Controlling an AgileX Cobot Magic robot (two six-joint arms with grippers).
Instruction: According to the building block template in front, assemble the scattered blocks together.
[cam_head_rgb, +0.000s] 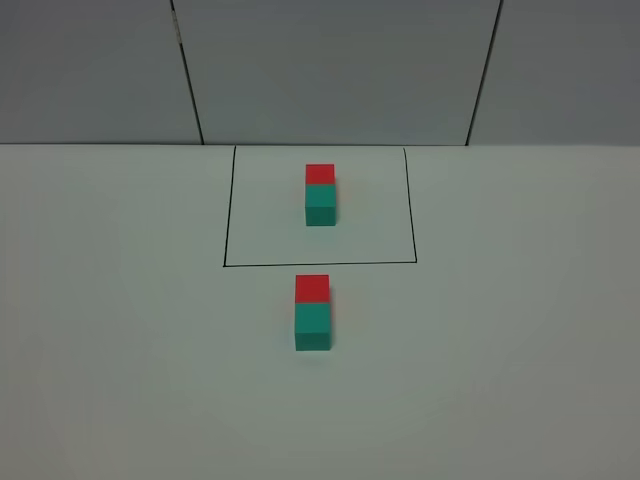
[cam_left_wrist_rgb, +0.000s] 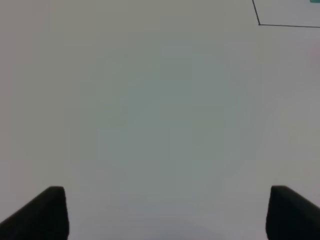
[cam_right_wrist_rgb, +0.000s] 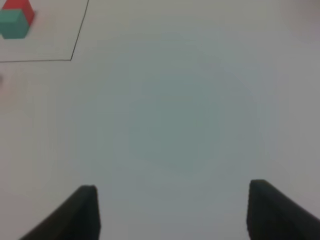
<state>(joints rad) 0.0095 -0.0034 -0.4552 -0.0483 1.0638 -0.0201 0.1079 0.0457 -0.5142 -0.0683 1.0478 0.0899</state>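
Observation:
The building block template, a red cube (cam_head_rgb: 320, 174) joined to a teal cube (cam_head_rgb: 320, 204), sits inside a black-lined rectangle (cam_head_rgb: 225, 266) at the back of the table. In front of that frame the scattered blocks stand touching: the red one (cam_head_rgb: 312, 288) behind, the teal one (cam_head_rgb: 312, 328) in front. Neither gripper shows in the exterior view. In the left wrist view my left gripper (cam_left_wrist_rgb: 165, 212) is open over bare table, only a corner of the rectangle (cam_left_wrist_rgb: 259, 23) in sight. My right gripper (cam_right_wrist_rgb: 172, 210) is open too, with the template (cam_right_wrist_rgb: 14, 25) far off.
The white table (cam_head_rgb: 120, 350) ends at a grey panelled wall (cam_head_rgb: 330, 70) just behind the rectangle. Bare surface lies to both sides of the blocks and under both grippers.

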